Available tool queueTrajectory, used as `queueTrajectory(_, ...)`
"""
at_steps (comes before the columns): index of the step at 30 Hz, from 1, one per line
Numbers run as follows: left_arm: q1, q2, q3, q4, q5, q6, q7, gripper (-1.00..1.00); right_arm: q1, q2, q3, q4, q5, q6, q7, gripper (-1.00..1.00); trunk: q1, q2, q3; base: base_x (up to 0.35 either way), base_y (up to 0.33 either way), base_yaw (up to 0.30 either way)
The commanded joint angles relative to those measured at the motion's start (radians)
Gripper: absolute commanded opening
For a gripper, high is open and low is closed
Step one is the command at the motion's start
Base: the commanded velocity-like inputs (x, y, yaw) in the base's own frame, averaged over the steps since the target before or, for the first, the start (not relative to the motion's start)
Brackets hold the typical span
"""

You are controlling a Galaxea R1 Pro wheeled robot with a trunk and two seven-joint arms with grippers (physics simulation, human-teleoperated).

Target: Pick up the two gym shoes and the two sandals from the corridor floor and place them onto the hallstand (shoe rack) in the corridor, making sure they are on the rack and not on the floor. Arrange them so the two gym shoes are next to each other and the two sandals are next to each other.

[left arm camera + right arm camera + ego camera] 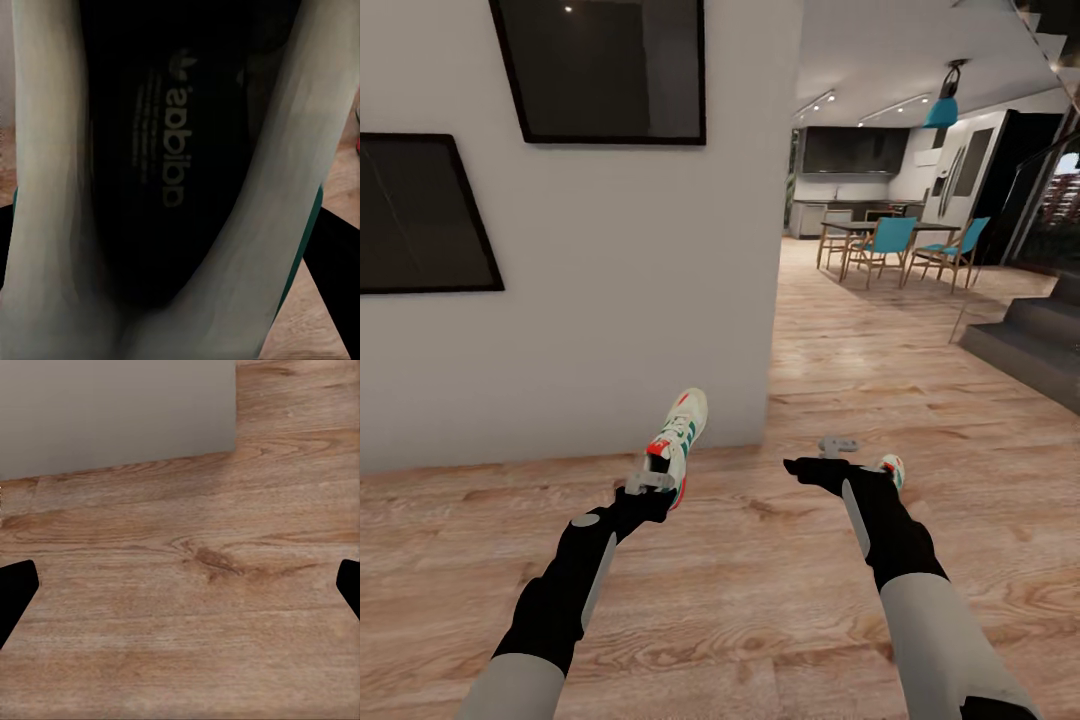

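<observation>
Sneaker (680, 440) white with green side stripes and red-orange at tongue and heel sits at the tip of the left arm, toe pointing toward one o'clock in the head view, heel end at the left gripper (652, 484). It appears raised off the corridor floor (760, 580), close to the base of the white wall (610, 300). The left wrist view looks straight into its dark opening, where printed lettering shows on the black insole (169, 150), with pale inner walls rising on both sides and a green edge (300, 255) at the rim. The jaws appear closed on the shoe's heel area, though the fingers themselves are hard to make out.

A second sneaker (891, 468) peeks out just beyond the right forearm, at about three o'clock from the right gripper (838, 447); only its white toe with red and green touches is visible, so I cannot tell how it lies.

Both arms reach forward and down, black forearm sleeves over grey upper segments. The left arm angles toward one o'clock, the right toward eleven. The right wrist view shows bare wood planks and the wall's foot, with black fingertips (16, 592) at opposite edges, spread wide and holding nothing.

Beyond the wall corner stand teal dining chairs (890, 240).
</observation>
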Motion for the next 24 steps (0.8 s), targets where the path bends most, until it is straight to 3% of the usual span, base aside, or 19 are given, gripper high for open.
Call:
queueTrajectory(1, 0.0, -0.001, 0.004, -0.001, -0.01, 0.003, -0.011, -1.0, -0.001, 0.001, -0.005, -0.002, 0.011, 0.004, 0.009, 1.0, 0.0, 0.0, -0.001, -0.024, 0.232, -0.035)
queueTrajectory(12, 0.0, -0.001, 0.004, -0.001, -0.01, 0.003, -0.01, -1.0, -0.001, 0.001, -0.005, -0.007, 0.011, 0.004, 0.009, 1.0, 0.0, 0.0, -0.001, -0.004, 0.273, -0.007)
queueTrajectory(24, 0.0, -0.001, 0.004, -0.001, -0.01, 0.003, -0.01, -1.0, -0.001, 0.001, -0.005, -0.007, 0.01, 0.004, 0.009, 1.0, 0.0, 0.0, 0.009, 0.0, 0.071, -0.231)
